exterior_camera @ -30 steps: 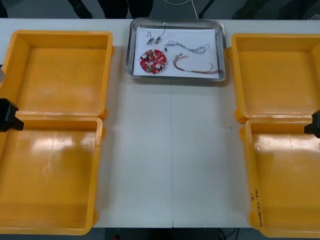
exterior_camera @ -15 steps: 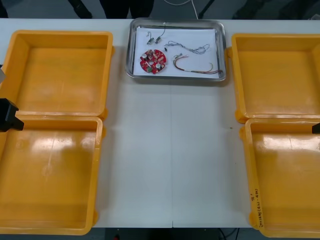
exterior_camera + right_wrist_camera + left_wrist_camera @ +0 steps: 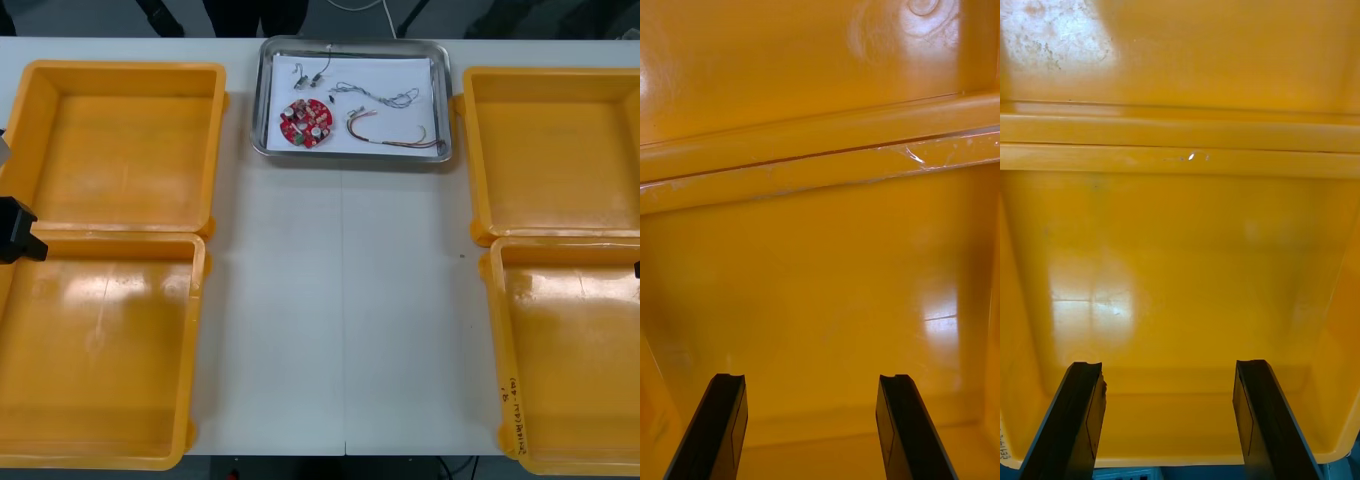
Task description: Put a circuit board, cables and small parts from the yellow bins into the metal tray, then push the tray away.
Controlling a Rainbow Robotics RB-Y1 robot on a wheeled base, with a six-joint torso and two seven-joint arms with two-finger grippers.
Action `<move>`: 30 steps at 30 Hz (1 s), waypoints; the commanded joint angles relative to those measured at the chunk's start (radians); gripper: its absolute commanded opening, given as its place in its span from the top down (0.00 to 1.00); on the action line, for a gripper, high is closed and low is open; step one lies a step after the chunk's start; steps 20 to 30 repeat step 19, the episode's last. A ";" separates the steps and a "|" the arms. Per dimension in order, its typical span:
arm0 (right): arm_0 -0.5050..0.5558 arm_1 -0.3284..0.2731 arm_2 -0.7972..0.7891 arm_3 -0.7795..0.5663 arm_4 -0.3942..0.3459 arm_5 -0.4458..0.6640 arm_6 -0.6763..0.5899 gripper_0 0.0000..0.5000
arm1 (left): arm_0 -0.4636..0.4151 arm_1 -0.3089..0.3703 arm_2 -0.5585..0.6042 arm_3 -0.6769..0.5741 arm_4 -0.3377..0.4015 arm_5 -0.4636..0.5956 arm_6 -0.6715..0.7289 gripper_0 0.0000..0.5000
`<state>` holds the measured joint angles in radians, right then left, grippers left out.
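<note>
Front view shows the shiny metal tray (image 3: 258, 100), white inside, at the far edge of the light table (image 3: 340, 300), between the two far yellow bins (image 3: 120, 140). In it lie the round red circuit board (image 3: 306, 122), the twisted blue and white cable (image 3: 375, 96), the red and yellow cable (image 3: 390, 133) and some small metal parts (image 3: 308, 76). So I judge the loading finished and the tray pushed away, and the step in hand is only bringing the arms to rest. The left gripper (image 3: 1166, 366) hangs over the near left yellow plastic bin (image 3: 100, 340), its black fingers released, wide apart, nothing between them. The right gripper (image 3: 811, 379) hangs the same way over the near right yellow plastic bin (image 3: 570, 350). To do this well, each arm should first rise straight, so the fingers pass above the bin walls, then draw back slowly. A finger catching a rim could drag a bin.
</note>
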<state>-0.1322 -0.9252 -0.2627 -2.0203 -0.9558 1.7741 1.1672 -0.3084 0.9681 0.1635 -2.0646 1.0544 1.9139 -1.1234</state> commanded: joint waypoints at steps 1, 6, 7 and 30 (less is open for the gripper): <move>-0.014 -0.044 -0.033 0.000 -0.006 0.008 -0.003 0.00 | 0.014 0.047 0.033 -0.025 0.007 0.006 0.080 0.00; -0.014 -0.044 -0.033 0.000 -0.006 0.008 -0.003 0.00 | 0.014 0.047 0.033 -0.025 0.007 0.006 0.080 0.00; -0.014 -0.044 -0.033 0.000 -0.006 0.008 -0.003 0.00 | 0.014 0.047 0.033 -0.025 0.007 0.006 0.080 0.00; -0.014 -0.044 -0.033 0.000 -0.006 0.008 -0.003 0.00 | 0.014 0.047 0.033 -0.025 0.007 0.006 0.080 0.00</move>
